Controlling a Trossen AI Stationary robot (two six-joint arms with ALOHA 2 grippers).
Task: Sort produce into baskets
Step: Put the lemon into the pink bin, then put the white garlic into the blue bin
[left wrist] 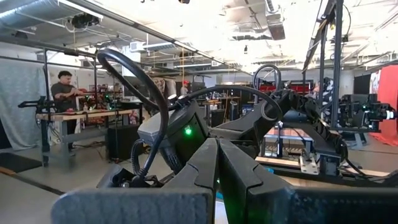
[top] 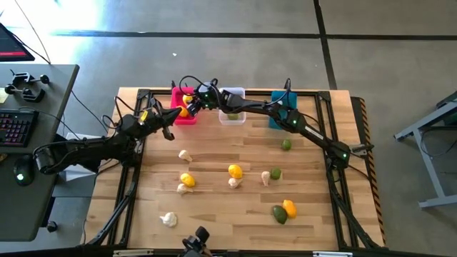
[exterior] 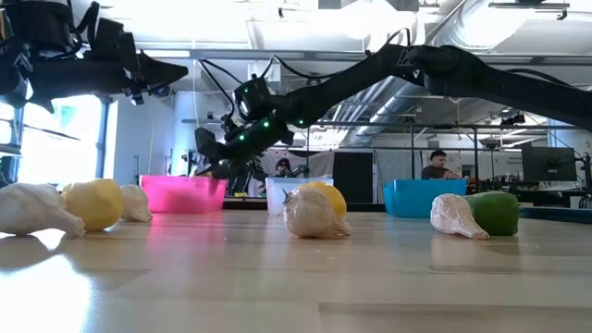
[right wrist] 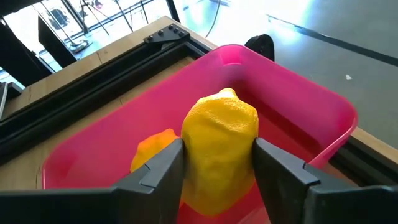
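Observation:
My right gripper (right wrist: 217, 155) reaches over the pink basket (right wrist: 298, 99) at the table's far left, opening around a yellow lemon (right wrist: 221, 134). Another yellow-orange piece (right wrist: 152, 146) lies in that basket. The white basket (top: 232, 114), with a green piece inside, and the teal basket (top: 278, 118) stand to its right along the far edge. Loose lemons (top: 235, 170), limes (top: 285, 144) and garlic pieces (top: 185, 154) lie spread over the table. My left gripper (top: 170, 133) hangs shut and empty above the table's left side. My right gripper has the lemon between its two fingers, one on each side of its body (right wrist: 193, 149). The fingers slant down from the table's right into the pink basket. The lemon stands with its pointed end up; whether its lower end rests on the basket's floor is hidden.
The wooden table top is ringed by a black frame (top: 325, 96). A desk with a keyboard (top: 18, 125) stands left of the table. Produce near the front edge, such as a garlic piece (exterior: 314, 215) and a lime (exterior: 495, 213), crowds the low view.

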